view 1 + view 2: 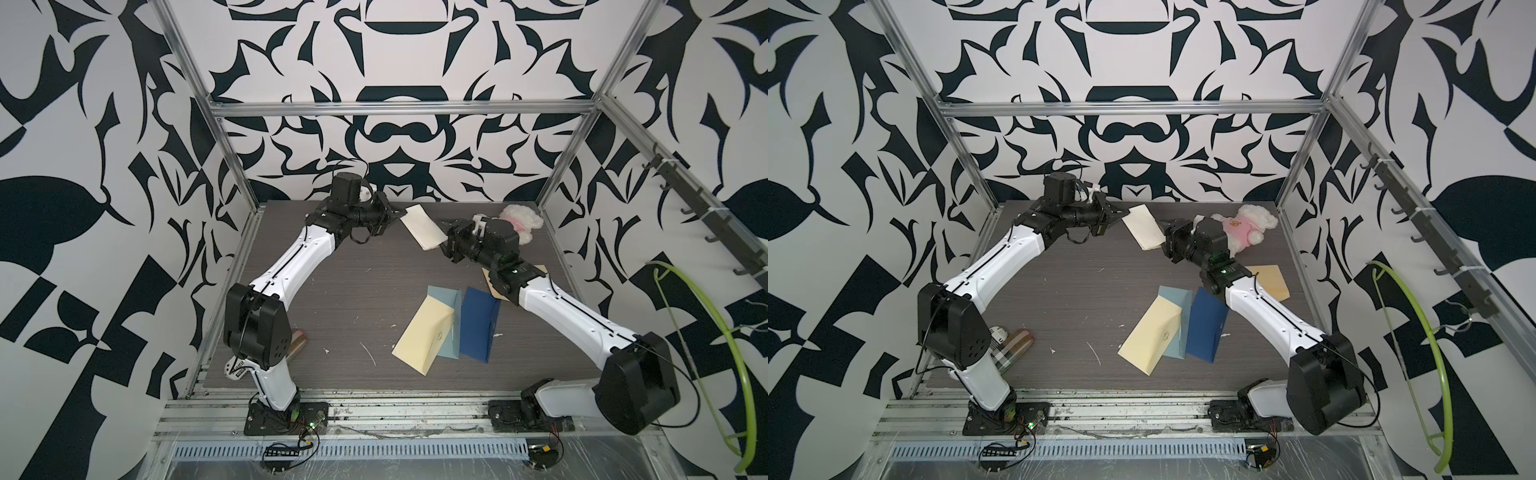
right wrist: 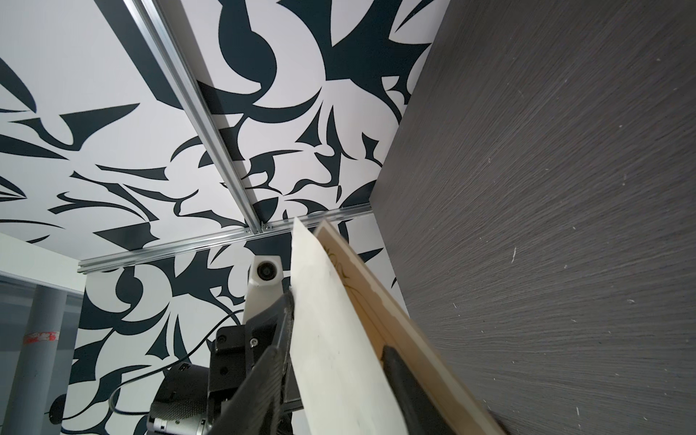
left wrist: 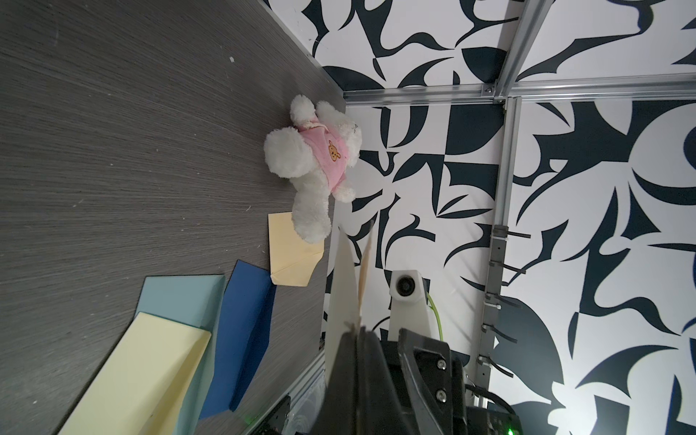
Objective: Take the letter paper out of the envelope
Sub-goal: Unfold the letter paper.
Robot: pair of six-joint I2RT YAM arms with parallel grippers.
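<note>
The envelope (image 1: 422, 226) (image 1: 1144, 228) is cream and is held up off the table (image 1: 332, 291), over the middle part of its far edge, between the two arms. The left gripper (image 1: 400, 213) (image 1: 1121, 214) has its jaws fully closed on the far corner of the envelope; the left wrist view shows this pinch on the thin edge (image 3: 341, 301).

The right gripper (image 1: 444, 243) (image 1: 1165, 245) is at the near end of the envelope. In the right wrist view its jaws (image 2: 339, 324) stand partly apart, one finger on each side of the cream face (image 2: 331, 320), and they are not pressed flat on it. Against this face lies a tan sheet (image 2: 361, 278) with a drawn line on it. I cannot tell if it is the letter paper or the flap.

On the table just right of the middle lie a pale yellow envelope (image 1: 424, 336), a light blue envelope (image 1: 446, 295) and a dark blue envelope (image 1: 480, 324), which overlap. A plush toy (image 1: 1246, 226) lies at the far right corner.
</note>
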